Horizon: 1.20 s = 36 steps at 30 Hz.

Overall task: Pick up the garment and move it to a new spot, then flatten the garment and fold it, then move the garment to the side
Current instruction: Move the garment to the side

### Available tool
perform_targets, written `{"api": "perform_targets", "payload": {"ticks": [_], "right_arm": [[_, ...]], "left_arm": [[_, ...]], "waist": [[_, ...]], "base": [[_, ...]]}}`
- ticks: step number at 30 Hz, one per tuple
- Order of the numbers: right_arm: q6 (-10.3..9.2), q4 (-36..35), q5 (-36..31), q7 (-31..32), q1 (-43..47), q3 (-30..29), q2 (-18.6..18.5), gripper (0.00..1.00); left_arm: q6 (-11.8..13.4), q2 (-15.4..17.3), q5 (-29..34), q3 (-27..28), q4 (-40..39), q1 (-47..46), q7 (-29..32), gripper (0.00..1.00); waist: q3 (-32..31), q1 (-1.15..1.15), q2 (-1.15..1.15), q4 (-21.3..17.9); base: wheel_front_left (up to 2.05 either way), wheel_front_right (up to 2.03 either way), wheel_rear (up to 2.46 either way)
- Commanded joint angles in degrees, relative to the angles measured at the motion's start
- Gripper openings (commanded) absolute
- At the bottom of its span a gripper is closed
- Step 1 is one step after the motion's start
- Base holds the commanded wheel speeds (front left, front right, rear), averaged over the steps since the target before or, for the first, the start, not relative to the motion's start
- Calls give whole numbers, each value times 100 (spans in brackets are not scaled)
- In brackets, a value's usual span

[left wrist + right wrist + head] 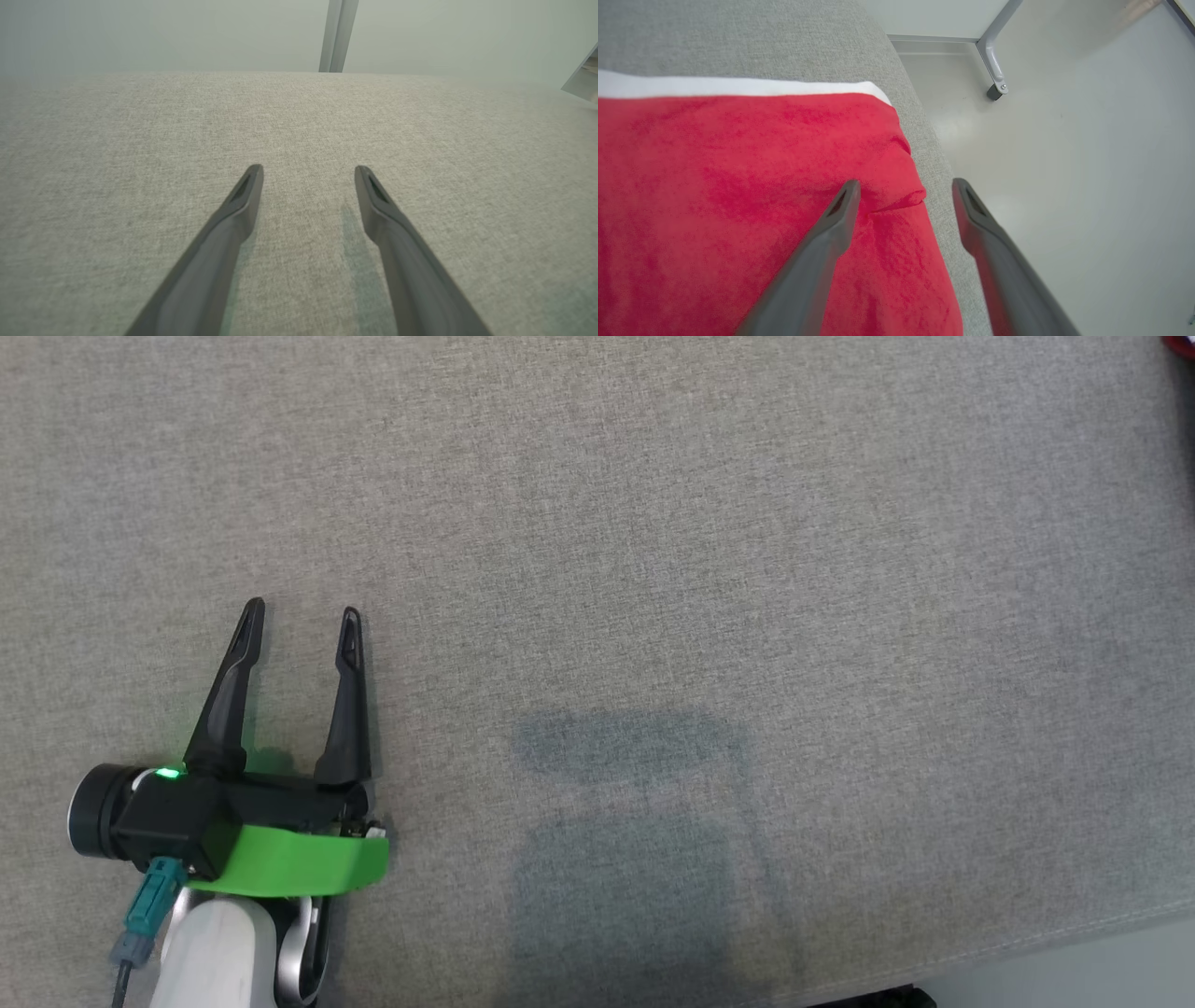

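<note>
Garment of red cloth (714, 196) seems set aside at grey woven surface's (738, 37) right edge; right gripper (906, 183) and left gripper (302, 610), both open and empty, should probably retreat.

We list: garment (714, 200), red napped cloth; table (653, 523), grey woven fabric, matt; fingers (236, 219), dark matt plastic; floor (1087, 163), smooth, glossy.

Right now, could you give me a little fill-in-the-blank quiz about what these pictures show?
The garment is ___ with a white strip.
The left pincer is ___, not shut, over the grey surface.
The right pincer, fingers apart, grips ___.
Past the garment and the grey surface lies the pale ___.
Missing words: red; open; nothing; floor.
</note>
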Motion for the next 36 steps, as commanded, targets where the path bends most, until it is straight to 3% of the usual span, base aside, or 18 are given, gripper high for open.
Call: {"api": "perform_targets", "payload": {"ticks": [1,8,15,22,28,36], "right_arm": [[-6,30,-230,-231,-87,-119,-115,100],[-6,-406,-999,-1426,184,-505,196,100],[-5,-1644,-1396,-2431,1516,-522,954,100],[-6,-2935,-1598,-2649,3325,-797,1981,100],[-5,-3567,-1796,-2679,4508,-1015,2817,100],[-5,-3925,-1968,-2685,5354,-701,3370,100]], "left_arm": [[23,-18,-9,35,15,101,3,100],[19,-172,-180,139,129,291,1,100],[40,-279,-326,311,302,847,0,100],[72,-309,-421,567,520,1487,0,100],[48,-312,-459,694,690,1694,0,100],[81,-314,-574,796,807,1802,0,100]], "waist": [[-93,-1,-1,16],[-917,-1,-1,75],[-2197,-1,-1,273],[-3159,-1,-1,580],[-3466,-1,-1,803],[-3640,-1,-1,761]], "base": [[0,0,0],[0,0,0],[0,0,0],[0,0,0],[0,0,0],[0,0,0]]}}
